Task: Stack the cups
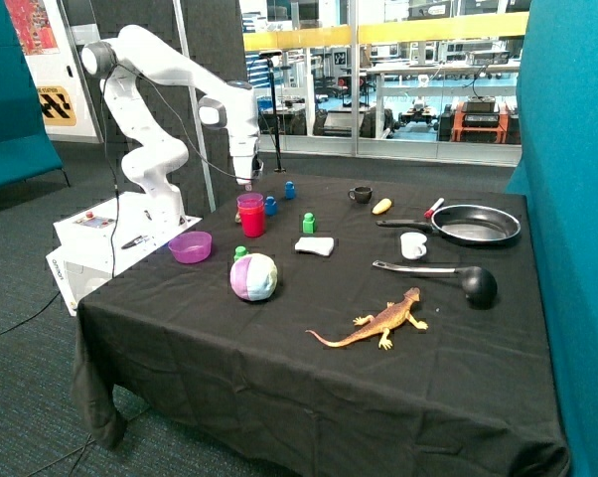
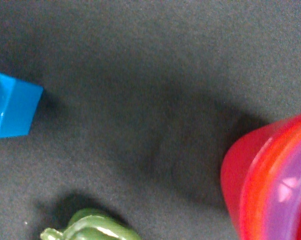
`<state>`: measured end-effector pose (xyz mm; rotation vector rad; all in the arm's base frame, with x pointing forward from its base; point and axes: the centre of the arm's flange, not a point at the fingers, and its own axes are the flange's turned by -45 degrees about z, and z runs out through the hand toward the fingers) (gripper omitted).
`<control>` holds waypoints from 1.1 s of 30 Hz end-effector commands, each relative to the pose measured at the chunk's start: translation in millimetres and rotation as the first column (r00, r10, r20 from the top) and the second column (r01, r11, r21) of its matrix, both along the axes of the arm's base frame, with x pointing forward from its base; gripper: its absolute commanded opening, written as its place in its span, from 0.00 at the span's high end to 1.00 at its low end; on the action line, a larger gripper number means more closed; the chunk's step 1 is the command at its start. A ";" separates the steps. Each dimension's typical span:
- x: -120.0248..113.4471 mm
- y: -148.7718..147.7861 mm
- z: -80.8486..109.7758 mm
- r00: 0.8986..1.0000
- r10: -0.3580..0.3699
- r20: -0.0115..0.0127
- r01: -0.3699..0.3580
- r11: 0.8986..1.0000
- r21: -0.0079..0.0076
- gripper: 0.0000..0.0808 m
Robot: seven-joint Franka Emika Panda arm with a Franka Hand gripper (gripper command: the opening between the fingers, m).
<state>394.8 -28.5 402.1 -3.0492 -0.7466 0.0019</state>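
Black cloth covers the table [image 1: 279, 388], which stands on dark carpet with glass partitions and a teal wall behind and beside it. Near the far corner by the robot's white base, the cups [image 1: 251, 215] stand nested upright as one stack: a red tumbler on the outside with a pink-purple rim showing at its top. The wrist view shows the same stack [image 2: 270, 185] from above, red outside, then an orange-red band, then a translucent purple cup inside; whether all three tumblers are in it cannot be told for sure. The white arm bends down so that the gripper [image 1: 246, 181] hangs just above the stack, apart from it, and holds nothing that can be seen; whether it is open or closed cannot be told. Just beside the stack lies a blue block [image 1: 270, 206], seen also in the wrist view [image 2: 10, 111], and another blue piece [image 1: 289, 189] sits farther back. A green block [image 1: 308, 223] and a white folded cloth [image 1: 316, 245] lie near the middle. A purple bowl [image 1: 190, 246] sits near the table's edge, with a pastel ball [image 1: 253, 276] near it. Across the table are a black mug [image 1: 361, 195], a white mug [image 1: 413, 245], a frying pan [image 1: 475, 225], a black ladle [image 1: 458, 278] and an orange toy lizard [image 1: 378, 323].
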 end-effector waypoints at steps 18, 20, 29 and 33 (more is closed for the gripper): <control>5.6 5.1 13.5 1.000 0.011 0.002 -0.011 1.000 -0.002 0.19; 5.7 5.8 15.9 1.000 0.009 0.002 -0.009 1.000 -0.002 0.25; 2.4 10.9 33.9 1.000 0.016 0.002 -0.016 1.000 -0.002 0.37; 0.7 14.6 40.5 1.000 0.029 0.002 -0.029 1.000 -0.002 0.37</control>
